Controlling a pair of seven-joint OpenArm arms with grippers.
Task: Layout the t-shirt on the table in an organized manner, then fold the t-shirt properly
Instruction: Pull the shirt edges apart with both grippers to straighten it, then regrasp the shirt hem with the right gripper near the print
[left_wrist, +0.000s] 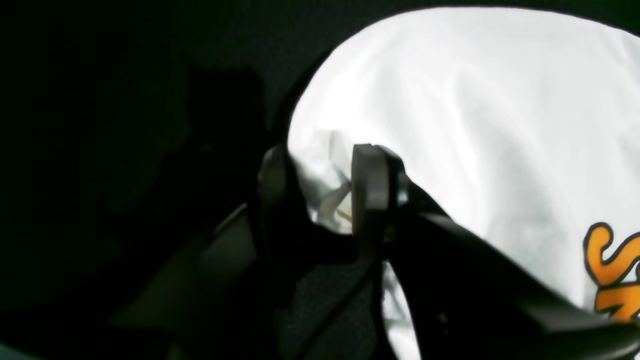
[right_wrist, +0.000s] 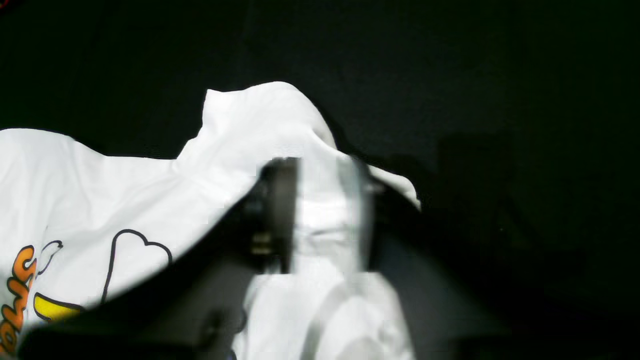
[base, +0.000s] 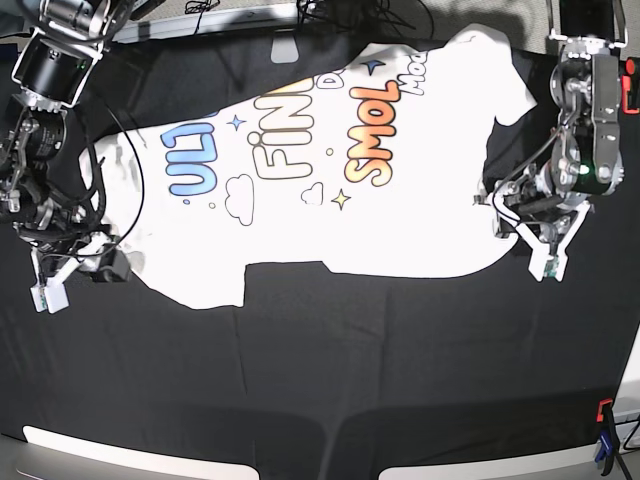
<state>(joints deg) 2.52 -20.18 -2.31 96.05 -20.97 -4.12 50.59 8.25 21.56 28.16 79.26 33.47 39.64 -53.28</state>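
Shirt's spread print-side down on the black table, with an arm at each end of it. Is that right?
Not quite. The base view shows the t-shirt lying print-side up, its blue, white and orange lettering facing the camera. The rest holds: it is spread on the black table, with the left gripper at one end and the right gripper at the other.

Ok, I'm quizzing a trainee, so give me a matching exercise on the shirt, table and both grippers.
1 white printed cloth t-shirt
2 black wrinkled cloth table
3 left gripper
4 right gripper

a base view's left
b spread out, print up
c base view's right
d under the shirt

Pairs: 1-b, 2-d, 3-c, 4-a
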